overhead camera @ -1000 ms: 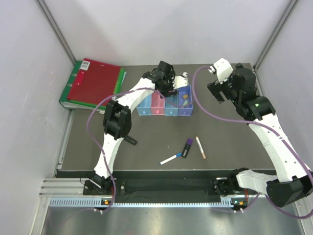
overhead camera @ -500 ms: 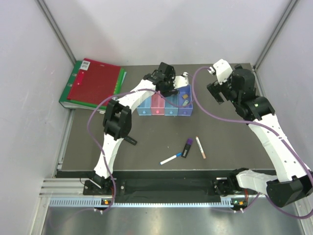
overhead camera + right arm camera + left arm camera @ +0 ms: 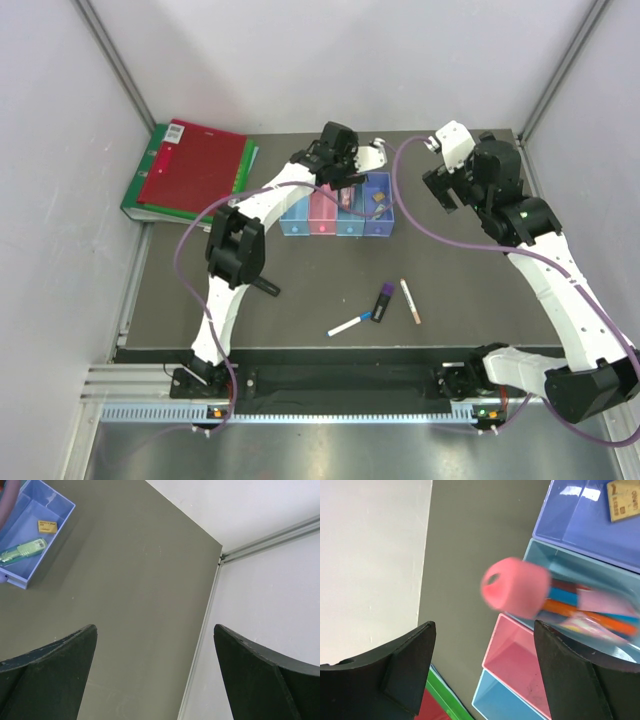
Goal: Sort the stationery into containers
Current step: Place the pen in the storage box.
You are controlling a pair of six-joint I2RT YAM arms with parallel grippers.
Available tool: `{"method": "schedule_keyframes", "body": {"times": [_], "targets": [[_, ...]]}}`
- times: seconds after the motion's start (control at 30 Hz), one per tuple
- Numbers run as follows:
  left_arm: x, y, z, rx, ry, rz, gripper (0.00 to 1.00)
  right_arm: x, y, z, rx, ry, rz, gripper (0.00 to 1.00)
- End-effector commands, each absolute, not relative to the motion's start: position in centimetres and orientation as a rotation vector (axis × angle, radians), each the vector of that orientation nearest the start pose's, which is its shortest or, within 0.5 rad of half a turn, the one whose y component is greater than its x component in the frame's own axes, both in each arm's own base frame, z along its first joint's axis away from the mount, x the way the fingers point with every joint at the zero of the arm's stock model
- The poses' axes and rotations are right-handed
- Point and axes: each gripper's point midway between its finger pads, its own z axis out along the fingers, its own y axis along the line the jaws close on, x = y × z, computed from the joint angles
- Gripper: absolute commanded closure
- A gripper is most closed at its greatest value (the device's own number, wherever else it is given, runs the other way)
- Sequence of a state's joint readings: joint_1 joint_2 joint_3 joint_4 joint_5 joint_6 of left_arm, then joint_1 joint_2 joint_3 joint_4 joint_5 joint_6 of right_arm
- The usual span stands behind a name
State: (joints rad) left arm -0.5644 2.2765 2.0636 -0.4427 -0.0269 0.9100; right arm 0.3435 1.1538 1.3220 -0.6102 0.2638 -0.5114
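A dark grey surface (image 3: 480, 270) sat enclosed by plain white walls (image 3: 340, 60) on the left, far and right sides. Grey metal posts (image 3: 118, 65) ran up both far corners; a slotted rail (image 3: 330, 411) edged the near side.

Pink-capped bottle (image 3: 516, 587) blurred, label unreadable, tan block (image 3: 626, 499) cut by the right edge, print possibly lettering.

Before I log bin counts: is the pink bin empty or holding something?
Empty as far as visible: the pink bin shows only bare floor in the left wrist view; its near corner is hidden.
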Motion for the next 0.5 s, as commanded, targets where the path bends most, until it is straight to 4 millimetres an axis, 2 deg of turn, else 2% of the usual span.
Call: {"method": "schedule_keyframes", "body": {"times": [0.0,0.2,0.33,0.37,0.43,0.47], "targets": [[54.9,-30.9,21.1,1.38,1.556,0.228,0.17,34.8,5.2,34.0,-0.616,1.847,-0.357,0.0],[54.5,-30.8,21.4,1.376,1.557,0.221,0.17,34.9,5.2,34.3,-0.613,1.84,-0.357,0.0],[54.2,-30.4,22.4,1.334,1.572,0.21,0.16,35.1,5.2,34.4,-0.613,1.839,-0.359,0.0],[54.0,-30.2,23.3,1.313,1.573,0.198,0.17,35.0,5.2,34.5,-0.612,1.838,-0.359,0.0],[53.0,-30.0,23.5,1.286,1.61,0.149,0.17,35.0,5.1,34.8,-0.613,1.83,-0.361,0.0],[52.2,-29.6,25.1,1.269,1.6,0.137,0.17,34.9,5.1,34.8,-0.617,1.832,-0.361,0.0]]}}
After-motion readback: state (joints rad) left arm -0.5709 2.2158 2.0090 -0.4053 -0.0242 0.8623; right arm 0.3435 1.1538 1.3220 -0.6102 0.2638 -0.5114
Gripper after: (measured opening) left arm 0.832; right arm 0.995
